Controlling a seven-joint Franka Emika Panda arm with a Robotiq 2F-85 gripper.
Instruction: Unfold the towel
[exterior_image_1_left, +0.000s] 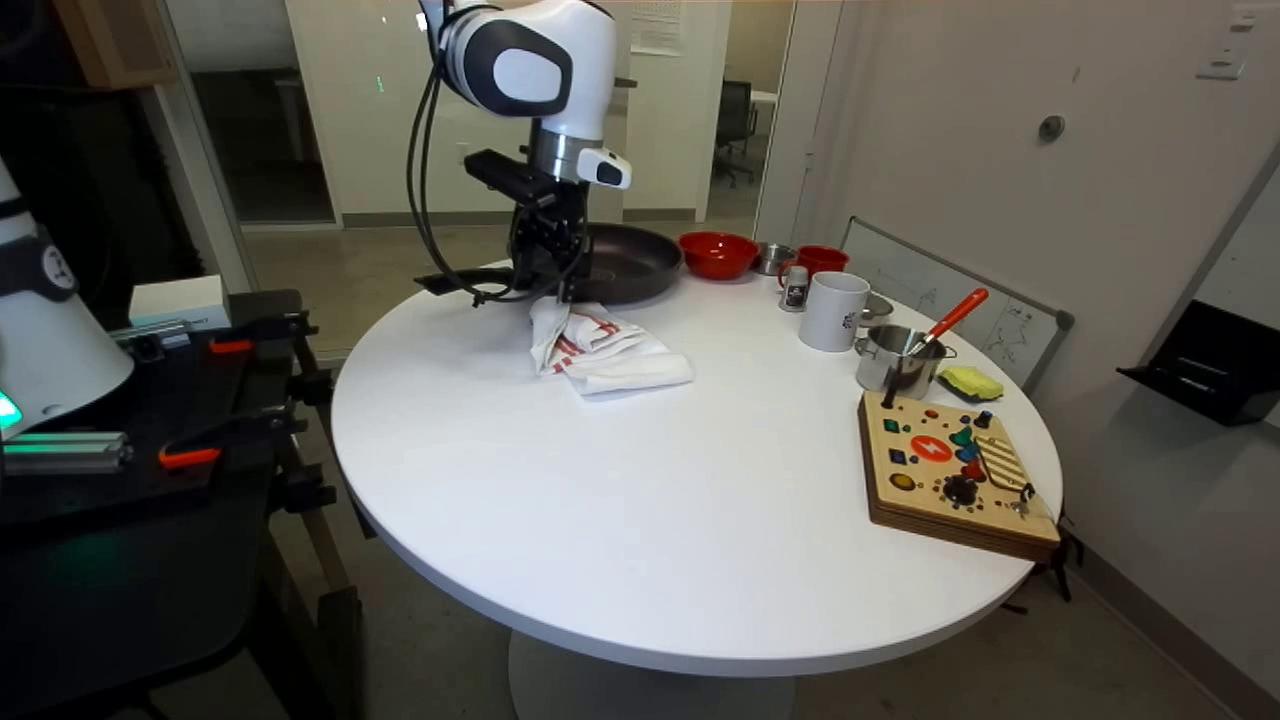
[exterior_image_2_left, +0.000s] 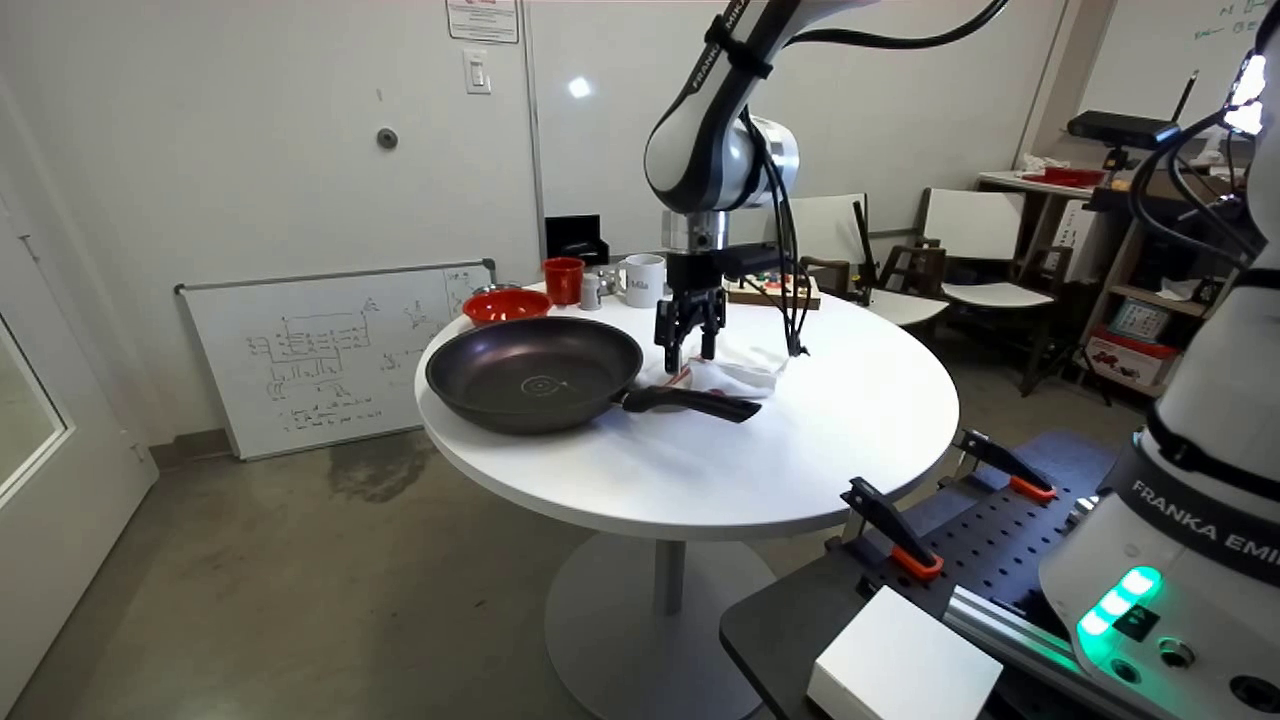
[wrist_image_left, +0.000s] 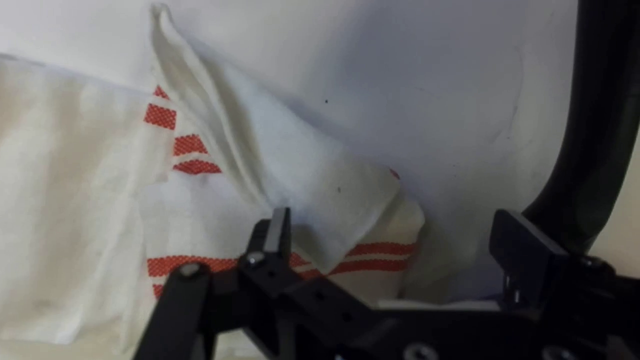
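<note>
The white towel with red stripes (exterior_image_1_left: 630, 362) lies crumpled and folded over itself on the round white table. In an exterior view the towel (exterior_image_2_left: 745, 376) is partly hidden behind the pan handle and the gripper. In the wrist view the towel (wrist_image_left: 65, 200) spreads over the left and middle, with a folded corner lying over the red stripes. My gripper (wrist_image_left: 392, 220) is open and points down over the towel's edge. One finger is above the cloth, the other beside the pan handle. The gripper also shows in an exterior view (exterior_image_2_left: 690, 358). Whether a fingertip touches the cloth is unclear.
A black frying pan (exterior_image_2_left: 530, 375) stands close to the gripper; its handle (wrist_image_left: 595, 130) runs beside the right finger. A red bowl (exterior_image_1_left: 718, 256), a white mug (exterior_image_1_left: 834, 312), a steel pot (exterior_image_1_left: 893, 362) and a wooden button board (exterior_image_1_left: 950, 480) stand along the table's side.
</note>
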